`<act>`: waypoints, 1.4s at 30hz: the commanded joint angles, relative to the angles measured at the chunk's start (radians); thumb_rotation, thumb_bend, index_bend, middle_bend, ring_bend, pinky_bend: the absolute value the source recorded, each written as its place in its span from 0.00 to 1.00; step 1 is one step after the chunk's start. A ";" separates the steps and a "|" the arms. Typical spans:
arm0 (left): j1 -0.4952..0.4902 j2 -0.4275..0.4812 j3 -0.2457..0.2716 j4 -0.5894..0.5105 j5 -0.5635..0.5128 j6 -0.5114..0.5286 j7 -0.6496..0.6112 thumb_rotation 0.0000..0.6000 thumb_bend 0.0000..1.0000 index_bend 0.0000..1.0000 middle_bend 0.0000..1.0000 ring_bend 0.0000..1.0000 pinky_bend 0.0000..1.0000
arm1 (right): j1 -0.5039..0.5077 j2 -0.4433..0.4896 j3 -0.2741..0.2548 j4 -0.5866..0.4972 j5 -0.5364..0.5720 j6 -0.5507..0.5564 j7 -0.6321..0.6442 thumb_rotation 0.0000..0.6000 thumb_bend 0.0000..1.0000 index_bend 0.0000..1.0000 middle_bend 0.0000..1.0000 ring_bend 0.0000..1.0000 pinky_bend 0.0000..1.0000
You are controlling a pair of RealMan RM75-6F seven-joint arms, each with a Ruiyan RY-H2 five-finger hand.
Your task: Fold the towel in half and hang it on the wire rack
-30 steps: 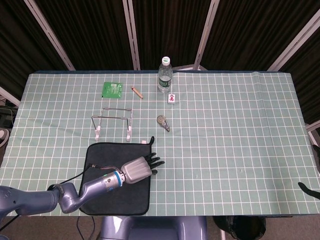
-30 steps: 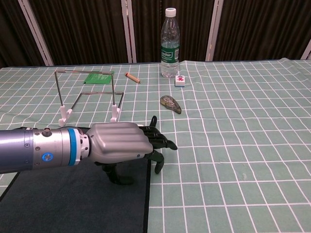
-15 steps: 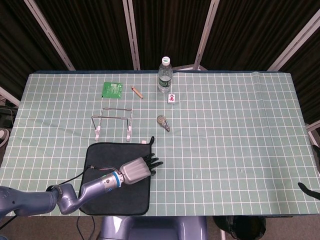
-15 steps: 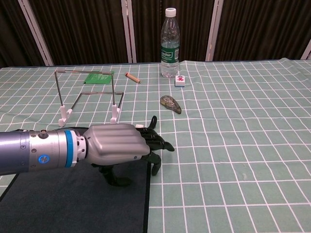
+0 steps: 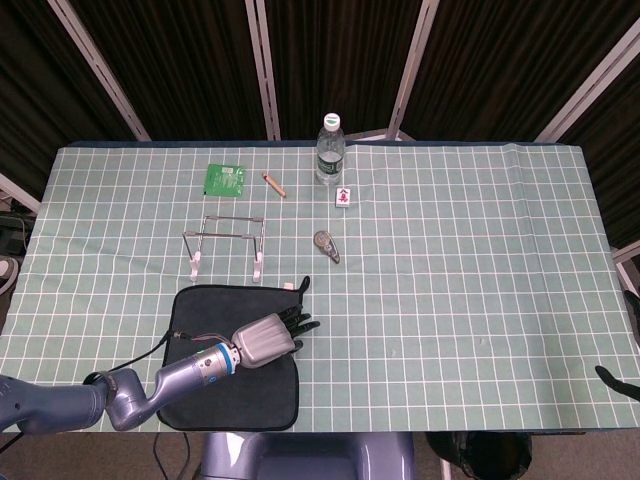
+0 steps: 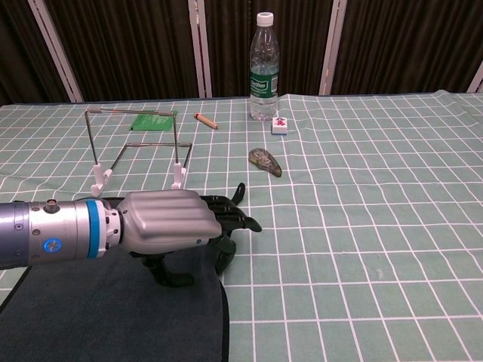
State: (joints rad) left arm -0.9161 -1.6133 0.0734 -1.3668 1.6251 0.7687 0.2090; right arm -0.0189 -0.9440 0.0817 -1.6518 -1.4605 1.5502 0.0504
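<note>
Left hand (image 5: 268,338) has pulled back toward the robot and to its left since a second ago, and the towel's (image 5: 195,312) near-right edge has come with it: in the head view the right border now curves inward beside the hand instead of running straight. Head view: dark towel lies flat on the green grid tablecloth (image 5: 470,250) at the near-left, loop tab at its far-right corner. Left hand sits over the towel's right part, palm down, fingers (image 5: 298,322) pointing right and curled onto the cloth at the edge; it looks like it has the right edge pinched, but the contact itself is hidden under the hand. Wire rack (image 5: 227,245) stands just beyond the towel's far edge, apart from it. Further back: green packet (image 5: 226,179), brown stick (image 5: 274,184), water bottle (image 5: 330,150), small red-and-white tile (image 5: 344,196), and a grey oval object (image 5: 326,245) right of the rack. Chest view: left hand (image 6: 177,222) fills the left foreground, thumb and fingers (image 6: 238,220) bent down gripping the towel (image 6: 113,317) edge, which is lifted and bowed under them. Wire rack (image 6: 136,147) stands upright behind the hand, bare. Water bottle (image 6: 264,68) is at the back centre. Right hand shows only its fingers, at the head view's right edge.
</note>
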 commanded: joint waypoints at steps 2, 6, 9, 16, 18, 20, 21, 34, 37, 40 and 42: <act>0.002 0.000 0.002 0.002 0.000 0.003 -0.002 1.00 0.41 0.44 0.00 0.00 0.00 | 0.000 0.000 0.000 -0.001 -0.001 0.001 0.000 1.00 0.00 0.03 0.00 0.00 0.00; 0.004 0.000 0.002 0.003 0.001 0.009 -0.007 1.00 0.47 0.47 0.00 0.00 0.00 | 0.000 0.000 -0.001 -0.001 -0.002 0.000 0.000 1.00 0.00 0.03 0.00 0.00 0.00; 0.004 0.000 0.004 0.004 0.003 0.011 -0.012 1.00 0.49 0.50 0.00 0.00 0.00 | 0.000 0.000 -0.001 -0.001 -0.004 0.001 0.001 1.00 0.00 0.03 0.00 0.00 0.00; 0.004 -0.004 0.005 0.008 0.006 0.015 -0.015 1.00 0.51 0.58 0.00 0.00 0.00 | -0.001 0.000 -0.002 -0.001 -0.005 0.002 0.001 1.00 0.00 0.03 0.00 0.00 0.00; 0.005 -0.003 0.006 0.008 0.008 0.018 -0.014 1.00 0.53 0.61 0.00 0.00 0.00 | -0.001 0.000 -0.003 -0.001 -0.006 0.001 0.001 1.00 0.00 0.03 0.00 0.00 0.00; 0.008 -0.001 0.008 0.009 0.007 0.021 -0.015 1.00 0.53 0.63 0.00 0.00 0.00 | 0.000 0.000 -0.003 -0.002 -0.006 0.000 0.002 1.00 0.00 0.03 0.00 0.00 0.00; 0.009 0.000 0.009 0.009 0.007 0.023 -0.015 1.00 0.53 0.64 0.00 0.00 0.00 | 0.000 0.000 -0.003 -0.002 -0.006 -0.001 0.002 1.00 0.00 0.03 0.00 0.00 0.00; 0.143 0.060 0.043 -0.043 -0.018 0.182 0.087 1.00 0.53 0.71 0.00 0.00 0.00 | -0.004 0.005 -0.010 -0.009 -0.025 0.008 0.007 1.00 0.00 0.03 0.00 0.00 0.00; 0.180 0.086 0.059 -0.068 -0.028 0.209 0.096 1.00 0.53 0.72 0.00 0.00 0.00 | -0.004 0.006 -0.014 -0.011 -0.032 0.007 0.007 1.00 0.00 0.03 0.00 0.00 0.00; 0.202 0.103 0.067 -0.075 -0.026 0.233 0.090 1.00 0.53 0.72 0.00 0.00 0.00 | -0.004 0.007 -0.016 -0.014 -0.036 0.008 0.007 1.00 0.00 0.03 0.00 0.00 0.00; 0.227 0.118 0.078 -0.078 -0.019 0.267 0.076 1.00 0.53 0.72 0.00 0.00 0.00 | -0.005 0.007 -0.018 -0.016 -0.043 0.012 0.006 1.00 0.00 0.04 0.00 0.00 0.00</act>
State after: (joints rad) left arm -0.7088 -1.5085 0.1413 -1.4402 1.6009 1.0114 0.2957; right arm -0.0236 -0.9369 0.0649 -1.6669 -1.5012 1.5605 0.0570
